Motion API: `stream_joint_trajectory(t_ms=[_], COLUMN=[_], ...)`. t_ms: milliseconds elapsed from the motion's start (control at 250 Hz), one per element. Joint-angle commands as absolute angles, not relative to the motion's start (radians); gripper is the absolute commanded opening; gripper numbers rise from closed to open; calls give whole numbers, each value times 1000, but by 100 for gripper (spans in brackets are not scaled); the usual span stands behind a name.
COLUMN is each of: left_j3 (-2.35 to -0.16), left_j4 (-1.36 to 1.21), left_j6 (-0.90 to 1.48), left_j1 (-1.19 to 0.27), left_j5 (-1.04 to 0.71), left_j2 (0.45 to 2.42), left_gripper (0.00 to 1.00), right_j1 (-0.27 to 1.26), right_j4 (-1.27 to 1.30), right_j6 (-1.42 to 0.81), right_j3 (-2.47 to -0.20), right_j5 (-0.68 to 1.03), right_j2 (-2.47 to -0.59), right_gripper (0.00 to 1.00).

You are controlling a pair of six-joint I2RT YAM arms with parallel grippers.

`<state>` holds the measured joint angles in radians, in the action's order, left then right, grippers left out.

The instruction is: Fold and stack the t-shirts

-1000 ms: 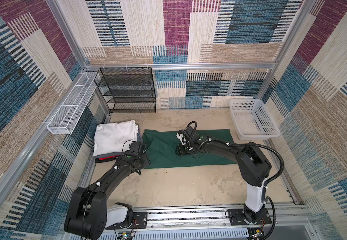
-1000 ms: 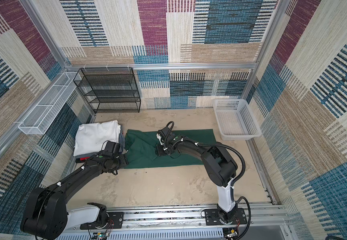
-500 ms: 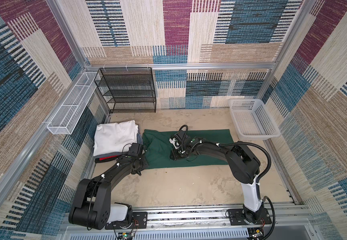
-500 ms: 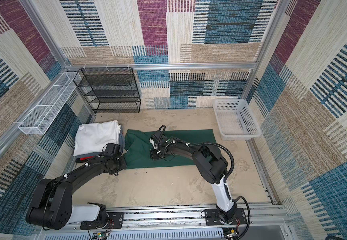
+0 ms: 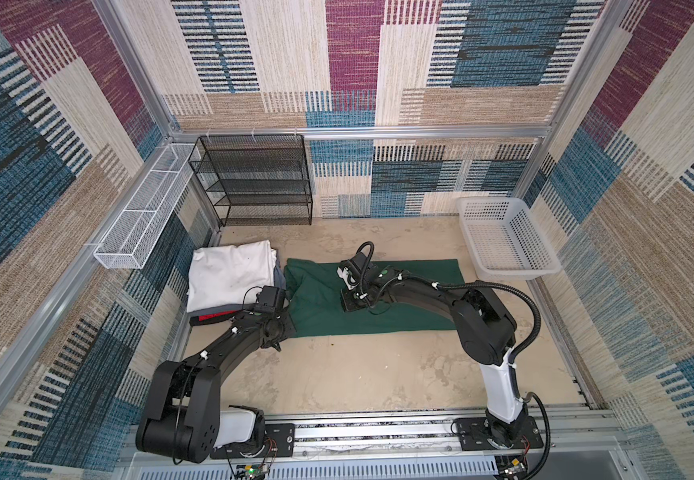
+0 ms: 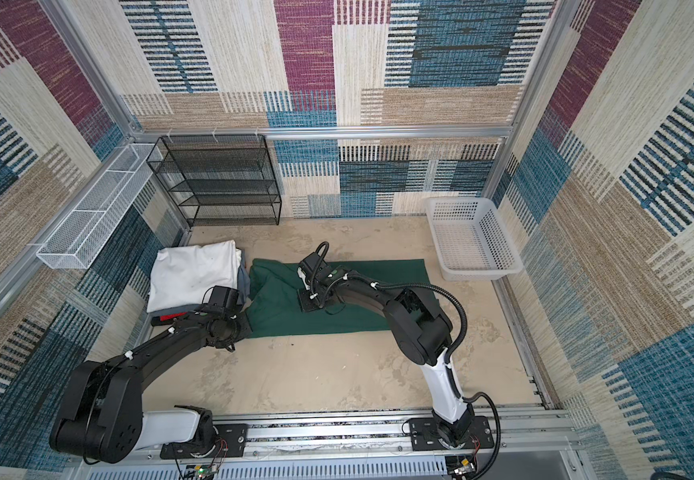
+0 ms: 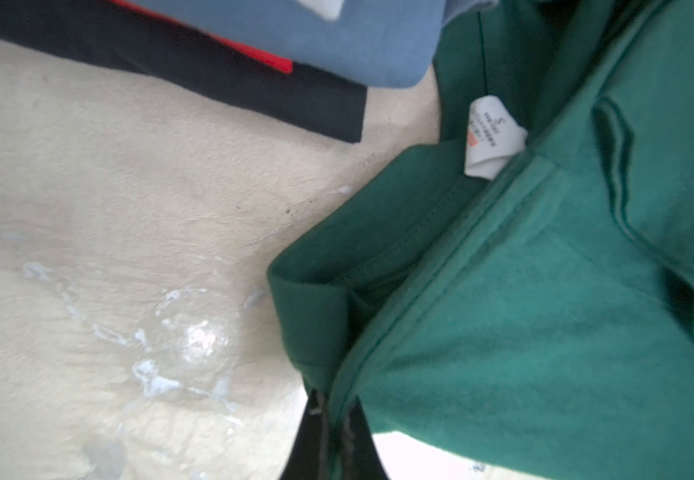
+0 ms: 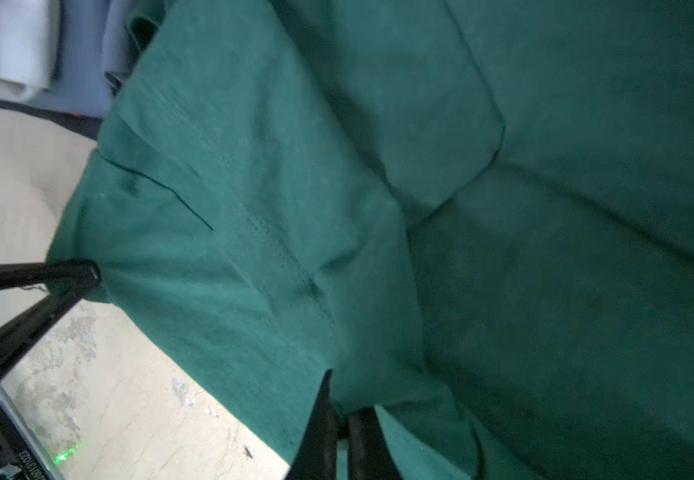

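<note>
Green shirt point(image 5: 320, 309) in both end effectors point(image 7: 334, 415) point(image 8: 339, 411)

Dark green t-shirt point(image 5: 328, 320) flat, half-folded, just beside white-topped folded shirt stack point(image 5: 228, 278)

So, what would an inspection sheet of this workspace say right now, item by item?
Surface: beige table, stained and scuffed.
Job's things: green shirt lying flat, partly folded; beside it a stack: white shirt on top, grey shirt, black-red shirt beneath.
Clutter: nothing seen.
Claws: left claw shut on the green shirt near its collar; right claw shut on its fabric.
Cables: black hose loops off the right arm; loose wires at the base rail.
Surroundings: black wire shelf, white wire tray, white basket, patterned walls.
</note>
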<state>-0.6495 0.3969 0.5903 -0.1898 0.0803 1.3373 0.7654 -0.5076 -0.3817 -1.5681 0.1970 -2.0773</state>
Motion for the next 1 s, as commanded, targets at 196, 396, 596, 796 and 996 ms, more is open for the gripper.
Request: stream_joint_trajectory(t_ms=[196,396,596,796,996], left_j3=[-642,-638,-629,-628,-632], left_j4=[423,423,406,396,387], left_j6=[540,532,527,522,520], left_j1=[-187,-187,-187,-187,-187], left_j5=[118,117,108,94,73], left_j2=[1345,1355,1356,1356,1341], left_gripper=[0,0,0,0,0], right_j1=[675,631,588,608,718], right_j4=[-443,-384,-385,-541,-471], right_j6=[-503,-542,-544,-390,-189], right_j3=[-1547,-1568,-1657,-1692,-1508], right_j5=[291,371,388,9,-97], right_j2=[-2087,-2116,-2157,-2132,-1986], right_gripper=[12,15,22,40,23])
